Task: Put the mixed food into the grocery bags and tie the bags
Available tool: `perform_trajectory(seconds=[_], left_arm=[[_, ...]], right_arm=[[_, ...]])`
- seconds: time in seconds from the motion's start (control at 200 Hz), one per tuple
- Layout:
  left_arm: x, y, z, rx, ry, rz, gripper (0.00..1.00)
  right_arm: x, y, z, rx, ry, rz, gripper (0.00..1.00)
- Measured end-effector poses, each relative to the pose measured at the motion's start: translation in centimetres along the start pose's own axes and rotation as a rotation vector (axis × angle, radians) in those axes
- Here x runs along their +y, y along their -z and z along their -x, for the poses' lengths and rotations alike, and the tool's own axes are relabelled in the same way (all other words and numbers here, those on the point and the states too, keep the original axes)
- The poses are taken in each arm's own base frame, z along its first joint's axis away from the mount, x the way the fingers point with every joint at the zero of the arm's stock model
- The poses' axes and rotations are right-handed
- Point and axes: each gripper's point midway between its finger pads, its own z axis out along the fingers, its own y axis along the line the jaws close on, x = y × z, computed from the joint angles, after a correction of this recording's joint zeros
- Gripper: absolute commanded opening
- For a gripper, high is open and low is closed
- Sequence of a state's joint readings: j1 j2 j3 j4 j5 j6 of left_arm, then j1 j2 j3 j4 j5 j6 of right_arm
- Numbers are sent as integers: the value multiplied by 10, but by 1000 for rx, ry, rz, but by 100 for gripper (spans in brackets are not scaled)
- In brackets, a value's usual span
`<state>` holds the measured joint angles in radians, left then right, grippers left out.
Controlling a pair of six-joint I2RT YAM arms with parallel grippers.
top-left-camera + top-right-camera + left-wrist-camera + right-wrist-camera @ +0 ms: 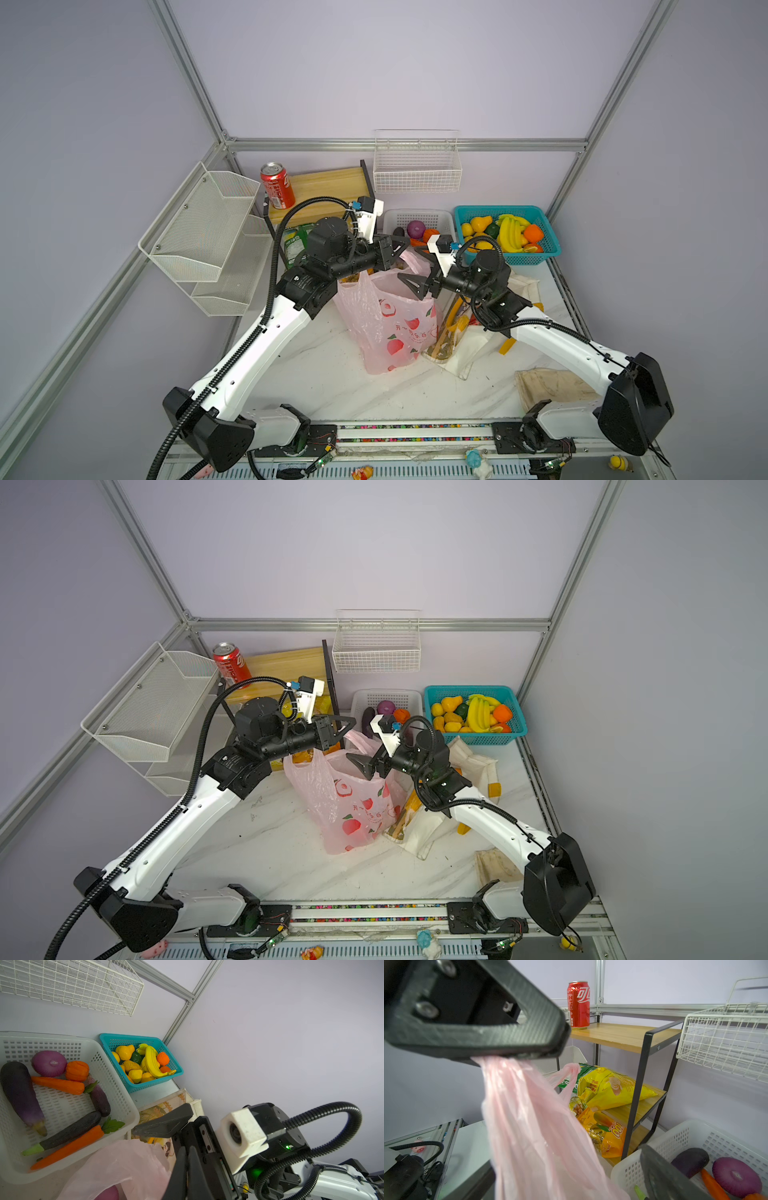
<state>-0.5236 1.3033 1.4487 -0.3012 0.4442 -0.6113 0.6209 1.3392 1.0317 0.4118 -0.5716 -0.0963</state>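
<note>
The pink grocery bag (390,324) (349,804) stands mid-table with something purple inside (108,1194). My left gripper (405,241) (351,722) (188,1148) is shut on the bag's stretched handle (512,1088), held above the bag. My right gripper (411,286) (361,764) (564,1159) is open, and the pink plastic runs between its wide jaws. The white tote (469,345) (424,829) lies flat under my right arm. A red cola can (277,185) (578,1004) stands on the wooden shelf. A purple onion (416,229) (49,1063) lies in the white basket.
The white basket (446,218) also holds carrots and eggplants. Beside it is a teal basket (544,249) of yellow fruit. Snack packets (612,1086) fill the shelf's lower levels. A wire basket (415,166) hangs on the back wall and a mesh rack (199,232) on the left wall. A beige cloth (548,386) lies front right.
</note>
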Motion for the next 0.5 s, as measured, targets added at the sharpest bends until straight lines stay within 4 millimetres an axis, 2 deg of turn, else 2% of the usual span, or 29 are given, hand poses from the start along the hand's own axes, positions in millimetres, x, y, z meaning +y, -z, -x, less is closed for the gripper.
perform_trajectory(seconds=[0.15, 0.28, 0.355, 0.5], left_arm=[[-1, 0, -1, 3, -3, -4, 0], [-2, 0, -2, 10, -2, -15, 0], [-3, -1, -3, 16, -1, -22, 0], [-5, -1, -5, 27, 0, -35, 0]], right_arm=[[-1, 15, 14, 3, 25, 68, 97], [-7, 18, 10, 33, 19, 137, 94], [-3, 9, 4, 47, 15, 210, 84], [-2, -12, -19, 92, -24, 333, 55]])
